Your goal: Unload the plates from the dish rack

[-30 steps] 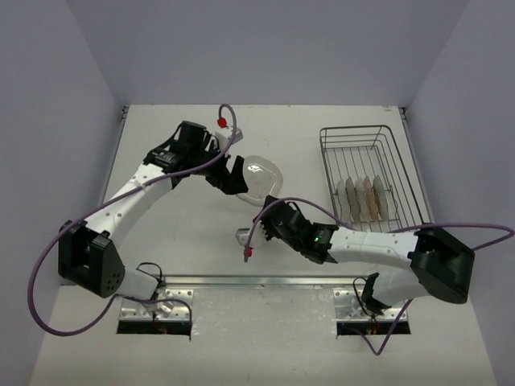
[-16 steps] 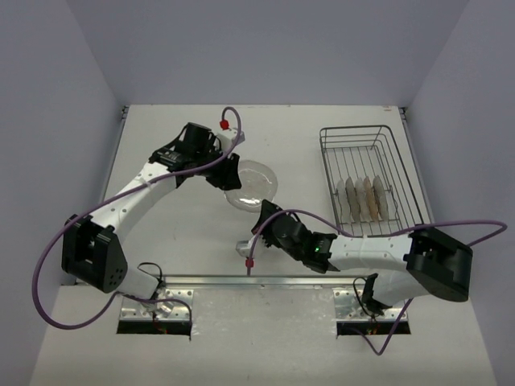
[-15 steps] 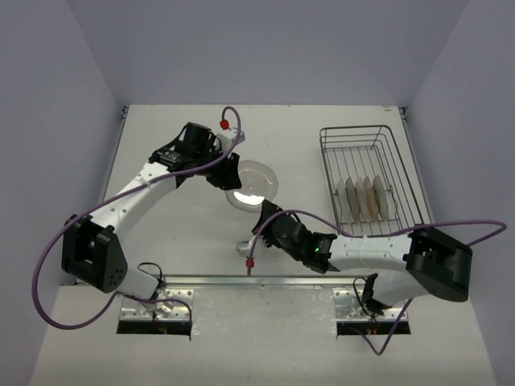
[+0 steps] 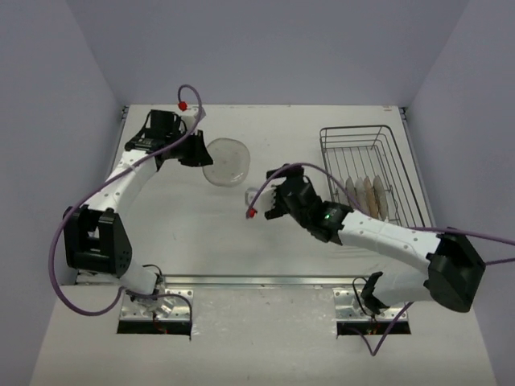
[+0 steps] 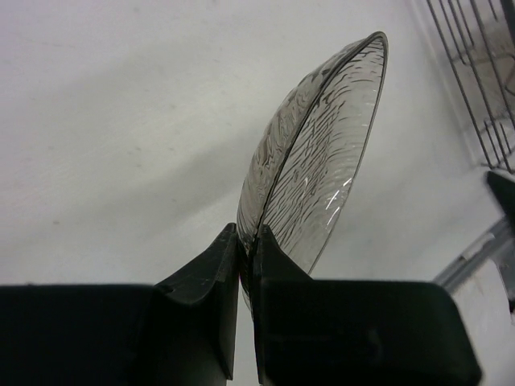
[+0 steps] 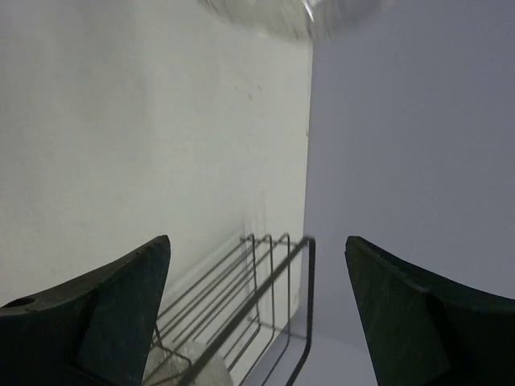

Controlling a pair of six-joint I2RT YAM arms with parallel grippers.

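A translucent clear plate [image 4: 225, 161] hangs above the table at the back left. My left gripper [image 4: 199, 152] is shut on its rim. In the left wrist view the ribbed clear plate [image 5: 322, 153] stands on edge, pinched between the black jaws of the left gripper [image 5: 248, 238]. My right gripper [image 4: 259, 196] is open and empty over the table's middle, left of the dish rack [image 4: 370, 173]. Several beige and grey plates [image 4: 366, 198] stand upright in the rack's near half. Between the wide fingers of the right gripper [image 6: 257, 273] I see the rack's wire rim [image 6: 265, 293].
The dish rack's far half holds only bare tines. Purple cables loop from both wrists. A metal rail [image 4: 257, 281] runs along the near edge by the arm bases. Grey walls close in the table at back and sides.
My left gripper closed on the clear plate and carried it left and toward the back. My right gripper opened and moved away from the near edge, toward the rack.
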